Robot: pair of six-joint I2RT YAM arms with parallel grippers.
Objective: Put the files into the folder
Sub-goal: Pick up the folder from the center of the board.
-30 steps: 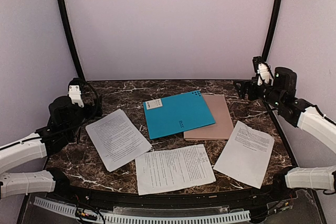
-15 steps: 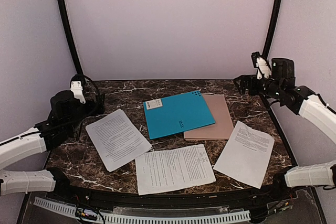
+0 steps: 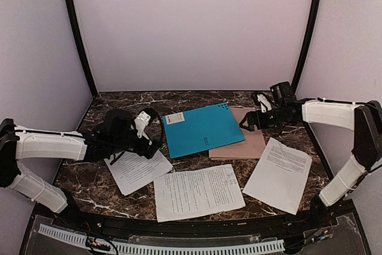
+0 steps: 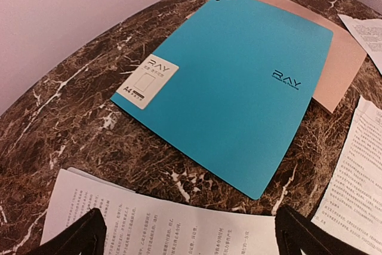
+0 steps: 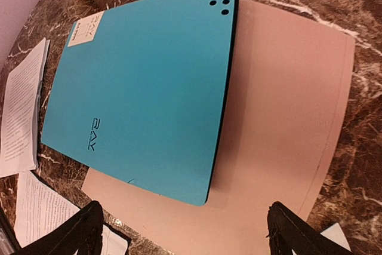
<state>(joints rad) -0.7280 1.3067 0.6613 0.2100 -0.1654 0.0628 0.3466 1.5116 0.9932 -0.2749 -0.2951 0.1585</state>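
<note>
Three white printed files lie on the marble table: one at the left [image 3: 136, 170] partly under my left arm, one at the front middle [image 3: 199, 192], one at the right [image 3: 279, 174]. The tan folder [image 3: 255, 138] lies shut at the back, its left half covered by a teal folder [image 3: 203, 128]. My left gripper [image 3: 151, 143] hangs open over the left sheet's [image 4: 179, 231] far edge, nothing between its fingers [image 4: 77, 240]. My right gripper [image 3: 246, 122] is open just above the tan folder [image 5: 280, 117], beside the teal folder's [image 5: 143, 82] corner.
The teal folder [image 4: 239, 82] has a white label at its far left corner and overlaps the tan one [image 4: 337, 64]. Black frame posts stand at the back corners. Purple walls close in the table on three sides.
Both arms have swung in from the table's sides toward the middle. The left gripper now hangs over the left sheet, the right one over the tan folder. Folders and sheets have not moved.
</note>
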